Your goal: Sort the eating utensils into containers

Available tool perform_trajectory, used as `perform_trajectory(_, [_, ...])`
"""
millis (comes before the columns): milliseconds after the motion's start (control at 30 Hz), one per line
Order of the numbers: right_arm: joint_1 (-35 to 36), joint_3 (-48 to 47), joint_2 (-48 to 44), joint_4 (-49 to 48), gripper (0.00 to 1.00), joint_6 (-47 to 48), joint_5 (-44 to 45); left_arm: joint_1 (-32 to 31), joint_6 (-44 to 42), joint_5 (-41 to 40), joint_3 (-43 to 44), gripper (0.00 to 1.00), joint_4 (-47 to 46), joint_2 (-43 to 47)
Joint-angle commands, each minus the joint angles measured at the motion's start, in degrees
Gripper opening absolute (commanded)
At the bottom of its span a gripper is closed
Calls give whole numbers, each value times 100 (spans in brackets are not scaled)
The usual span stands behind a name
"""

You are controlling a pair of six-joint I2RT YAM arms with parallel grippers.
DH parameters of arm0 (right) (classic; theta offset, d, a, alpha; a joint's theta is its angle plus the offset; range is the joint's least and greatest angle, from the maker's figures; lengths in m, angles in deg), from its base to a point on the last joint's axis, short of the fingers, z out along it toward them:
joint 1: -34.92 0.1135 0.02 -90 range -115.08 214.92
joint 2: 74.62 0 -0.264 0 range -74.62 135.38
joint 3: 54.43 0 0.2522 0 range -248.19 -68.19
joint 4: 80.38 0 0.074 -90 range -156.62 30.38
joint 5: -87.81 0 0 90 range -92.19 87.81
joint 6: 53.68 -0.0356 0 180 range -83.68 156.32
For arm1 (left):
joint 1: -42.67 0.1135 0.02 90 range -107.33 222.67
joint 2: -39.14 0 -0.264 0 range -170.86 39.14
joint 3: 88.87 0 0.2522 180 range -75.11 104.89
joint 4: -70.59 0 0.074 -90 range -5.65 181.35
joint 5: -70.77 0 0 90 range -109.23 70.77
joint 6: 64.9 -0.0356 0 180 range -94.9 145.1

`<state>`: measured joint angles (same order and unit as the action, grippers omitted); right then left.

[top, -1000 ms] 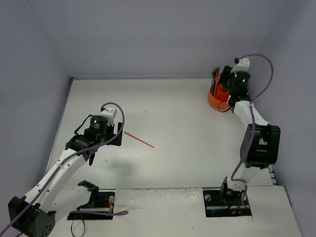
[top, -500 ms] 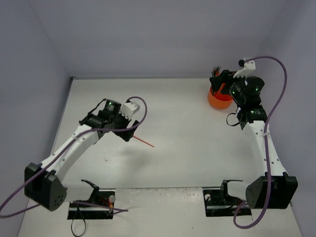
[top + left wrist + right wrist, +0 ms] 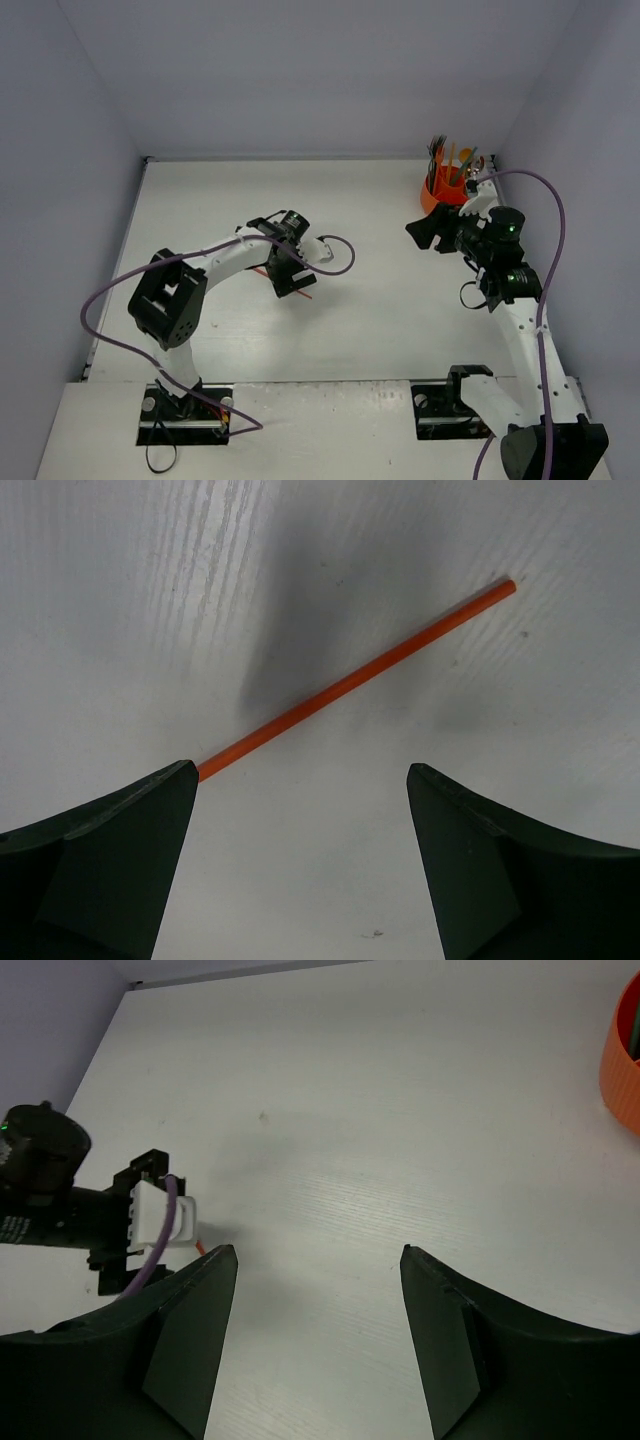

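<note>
One thin orange stick lies flat on the white table, running diagonally in the left wrist view. My left gripper is open just above it, the stick's near end by the left fingertip. From above, the left gripper covers most of the stick. The orange cup stands at the far right with several utensils upright in it. My right gripper is open and empty, in front and left of the cup. The cup's rim shows at the right wrist view's edge.
The table's back wall and side walls close in the work area. The left arm with its purple cable reaches across the table's middle and shows in the right wrist view. The right gripper hovers over bare table.
My left arm swung right and came down over the orange stick. My right arm pulled back from the cup toward the front left, leaving the utensils standing in it.
</note>
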<state>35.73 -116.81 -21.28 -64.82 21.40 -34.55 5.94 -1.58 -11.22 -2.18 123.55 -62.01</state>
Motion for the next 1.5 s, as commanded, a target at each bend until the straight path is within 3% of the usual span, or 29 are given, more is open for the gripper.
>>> perform_trajectory(0, [32, 50, -329, 30, 64, -90, -244, 26, -461, -155, 389, 82, 119, -234])
perform_trajectory(300, [41, 160, -691, 389, 66, -65, -278, 26, -409, -306, 547, 66, 148, -1006])
perform_trajectory(433, [41, 154, -755, 486, 67, -22, -253, 26, -383, -274, 541, 48, 160, -1183])
perform_trajectory(500, [49, 135, -763, 527, 67, 20, -205, 26, -366, -258, 514, 24, 158, -1276])
perform_trajectory(633, [57, 75, -689, 558, 68, 82, -192, 19, -244, -283, 598, 1, 156, -1436])
perform_trajectory(867, [152, -155, -448, 558, 68, 105, -246, 54, 218, -177, 1183, 0, 33, -963])
perform_trajectory(1000, [361, -375, -268, 558, 68, 64, -197, 131, 1165, 247, 1570, 0, -445, -338])
perform_trajectory(1233, [740, -945, 234, 497, 68, -218, -35, 71, 3047, 1246, 1280, 0, -2573, 645])
perform_trajectory(1467, [1178, -1708, 780, 292, 66, -619, 243, -152, 4151, 1793, 691, 0, -4251, 1137])
